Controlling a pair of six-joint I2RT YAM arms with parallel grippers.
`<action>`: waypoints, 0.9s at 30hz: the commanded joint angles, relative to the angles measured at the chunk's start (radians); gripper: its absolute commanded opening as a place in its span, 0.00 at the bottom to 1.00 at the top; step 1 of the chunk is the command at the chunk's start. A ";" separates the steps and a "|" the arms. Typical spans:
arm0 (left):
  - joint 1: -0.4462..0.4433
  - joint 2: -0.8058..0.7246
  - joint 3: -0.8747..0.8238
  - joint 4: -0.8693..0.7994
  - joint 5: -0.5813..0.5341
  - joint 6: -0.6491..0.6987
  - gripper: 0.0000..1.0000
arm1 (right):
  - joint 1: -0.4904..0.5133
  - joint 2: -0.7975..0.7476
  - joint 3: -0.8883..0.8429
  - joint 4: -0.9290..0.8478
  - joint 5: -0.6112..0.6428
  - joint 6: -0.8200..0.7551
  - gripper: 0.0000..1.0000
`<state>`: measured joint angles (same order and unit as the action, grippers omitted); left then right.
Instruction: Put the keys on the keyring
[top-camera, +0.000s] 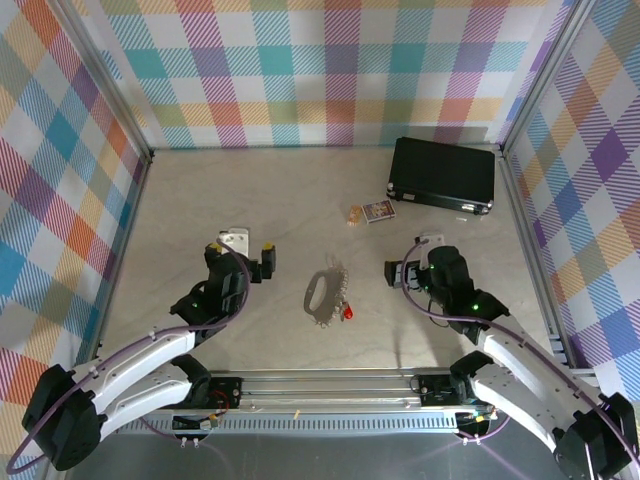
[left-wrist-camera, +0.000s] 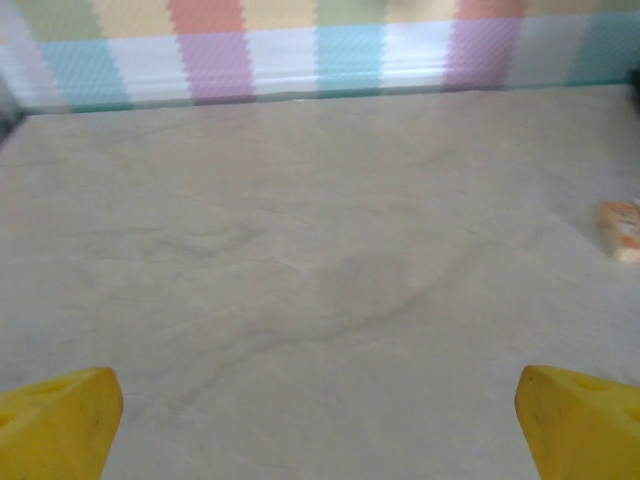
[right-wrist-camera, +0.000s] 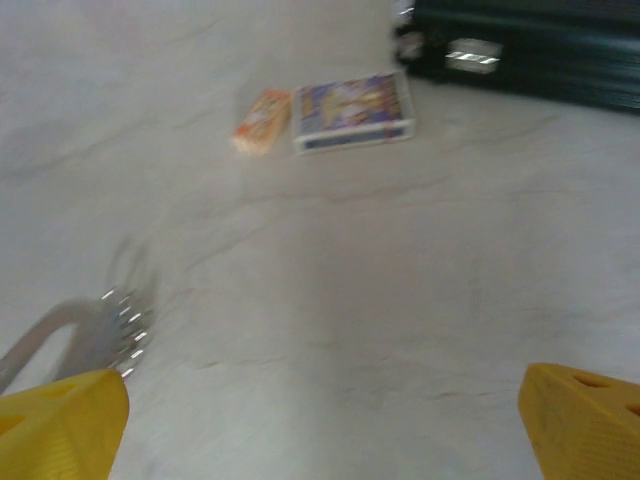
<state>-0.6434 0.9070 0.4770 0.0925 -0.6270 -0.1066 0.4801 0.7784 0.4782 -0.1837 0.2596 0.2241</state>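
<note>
With the jaws of your left gripper (top-camera: 240, 247) and right gripper (top-camera: 412, 258) released and empty, steady the keyring (top-camera: 325, 292) on the desk (top-camera: 250, 195) between them, then pinch the key (top-camera: 347, 313) at its near edge by the red head.

Left claw (left-wrist-camera: 320, 428), right claw (right-wrist-camera: 322, 430) — both spread wide.

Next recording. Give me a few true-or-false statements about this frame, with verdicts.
1. The left gripper and right gripper both stand open and empty. True.
2. The right gripper holds the keyring. False: it lies on the table between the arms.
3. The key lies at the keyring's near right end. True.
4. The black case sits at the far left. False: far right.
5. The printed card lies on top of the case. False: it lies on the table, nearer than the case.
</note>
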 joint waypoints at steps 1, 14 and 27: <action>0.040 0.005 -0.027 0.061 -0.127 0.038 1.00 | -0.072 -0.031 -0.053 0.125 0.077 -0.031 0.99; 0.234 0.061 -0.223 0.383 -0.132 0.134 1.00 | -0.167 -0.001 -0.244 0.488 0.232 -0.187 0.99; 0.353 0.335 -0.218 0.680 -0.040 0.154 1.00 | -0.244 0.357 -0.257 0.900 0.209 -0.248 0.99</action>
<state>-0.3153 1.2114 0.2493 0.6407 -0.6903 0.0315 0.2527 1.0840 0.1867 0.5488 0.4900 0.0097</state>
